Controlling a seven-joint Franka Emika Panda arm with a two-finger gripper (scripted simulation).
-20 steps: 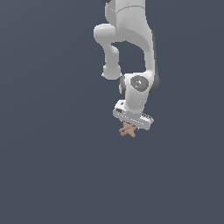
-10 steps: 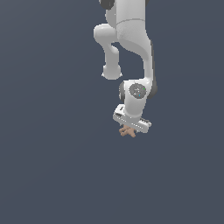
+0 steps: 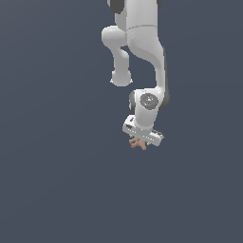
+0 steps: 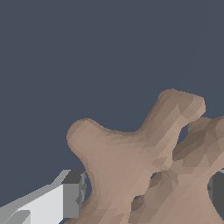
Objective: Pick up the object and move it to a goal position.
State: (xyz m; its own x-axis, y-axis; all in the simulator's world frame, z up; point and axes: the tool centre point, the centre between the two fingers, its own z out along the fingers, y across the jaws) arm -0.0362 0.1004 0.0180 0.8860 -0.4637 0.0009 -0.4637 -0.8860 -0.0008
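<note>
The object (image 3: 137, 144) is a small tan-brown X-shaped piece of crossed rounded bars, lying on the dark floor just under the white hand. My gripper (image 3: 141, 140) is down over it, and the hand covers part of the piece in the exterior view. The wrist view shows the object (image 4: 140, 162) up close, filling the space between the two fingers. One grey fingertip (image 4: 72, 194) stands beside one of its bars and the other fingertip (image 4: 217, 189) shows at the frame edge. The jaws stand wide apart on either side of the piece, so the gripper is open.
The white arm (image 3: 142, 52) reaches down from the top of the exterior view. All around it lies plain dark blue-grey floor (image 3: 57, 180). No other object or goal marker shows.
The hand has come down closer onto the object and the arm has shifted slightly toward the exterior view's left. The object has stayed in place.
</note>
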